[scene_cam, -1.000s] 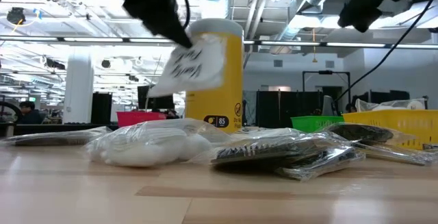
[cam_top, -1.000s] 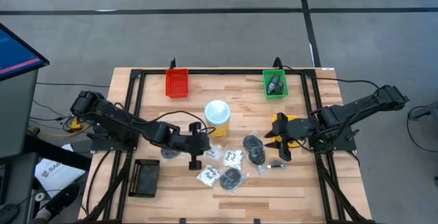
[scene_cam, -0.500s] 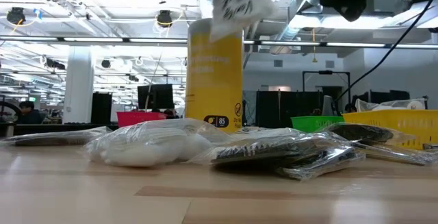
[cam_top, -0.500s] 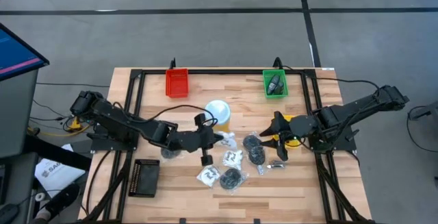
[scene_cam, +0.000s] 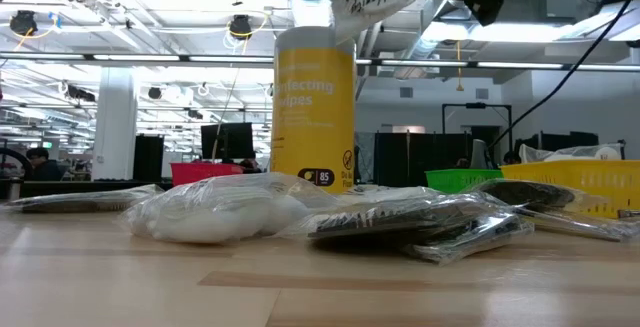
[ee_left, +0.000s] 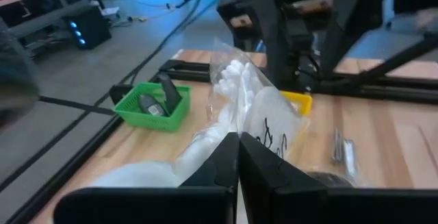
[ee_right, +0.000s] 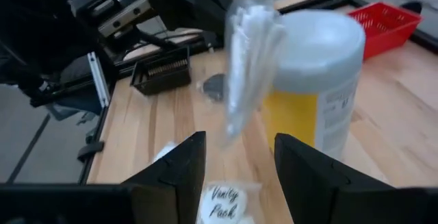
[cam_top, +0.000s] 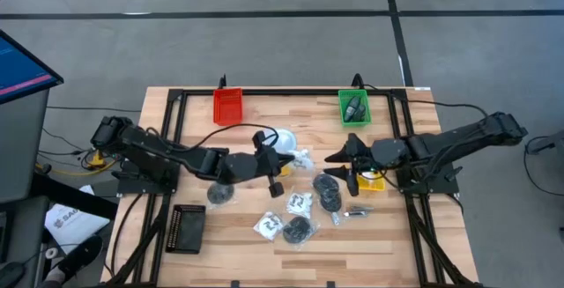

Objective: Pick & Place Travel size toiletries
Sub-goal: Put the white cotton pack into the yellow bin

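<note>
Sachet point(cam_top: 300, 158) in left tool point(cam_top: 284, 159) (aloft)

A yellow wipes tub point(scene_cam: 313, 112) with a white lid point(ee_right: 321, 39). Red tray point(cam_top: 227, 106), green tray point(cam_top: 354, 107), yellow tray point(scene_cam: 575, 182), black tray point(cam_top: 186, 228). White sachets point(cam_top: 300, 203) carry black script. Pale wooden table point(cam_top: 388, 235) with black frame.

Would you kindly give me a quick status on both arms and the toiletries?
Left tool shut on clear sachet, held mid-air beside yellow tub. Right tool open, facing it. Tub close by.
</note>
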You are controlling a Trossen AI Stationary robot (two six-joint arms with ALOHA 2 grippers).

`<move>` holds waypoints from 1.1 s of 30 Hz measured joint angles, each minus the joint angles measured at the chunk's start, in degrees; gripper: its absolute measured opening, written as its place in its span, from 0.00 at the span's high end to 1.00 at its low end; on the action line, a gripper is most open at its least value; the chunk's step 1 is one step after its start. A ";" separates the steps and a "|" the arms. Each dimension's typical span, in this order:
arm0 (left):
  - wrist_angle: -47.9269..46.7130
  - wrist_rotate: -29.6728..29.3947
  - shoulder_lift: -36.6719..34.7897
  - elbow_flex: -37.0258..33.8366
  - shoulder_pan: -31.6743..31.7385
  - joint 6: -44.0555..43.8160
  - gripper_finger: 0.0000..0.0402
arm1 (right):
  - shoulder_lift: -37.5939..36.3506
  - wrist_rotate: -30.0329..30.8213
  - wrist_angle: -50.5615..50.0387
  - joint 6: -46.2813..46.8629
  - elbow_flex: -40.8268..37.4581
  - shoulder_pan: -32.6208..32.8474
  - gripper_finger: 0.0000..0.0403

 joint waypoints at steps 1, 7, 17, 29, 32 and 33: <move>0.52 0.00 0.00 0.00 0.29 0.07 1.00 | 0.78 -0.02 1.28 -0.22 0.00 -0.36 0.59; 2.24 0.02 0.00 0.00 0.91 1.28 1.00 | 4.01 -0.16 5.47 -1.00 -0.02 -2.21 0.59; 2.66 0.04 0.01 0.00 0.85 1.27 1.00 | 5.95 -0.33 10.96 -3.04 -0.04 -4.28 0.59; 2.99 0.08 0.01 -0.01 0.85 1.27 1.00 | 8.05 -0.42 14.28 -4.52 -0.02 -4.17 0.76; 2.99 0.19 0.02 -0.02 0.85 1.26 1.00 | 8.04 -0.41 14.21 -5.60 -0.02 -4.05 0.92; 2.99 0.26 0.00 -0.02 0.85 1.26 1.00 | 8.04 -0.42 14.07 -6.35 -0.02 -4.02 0.95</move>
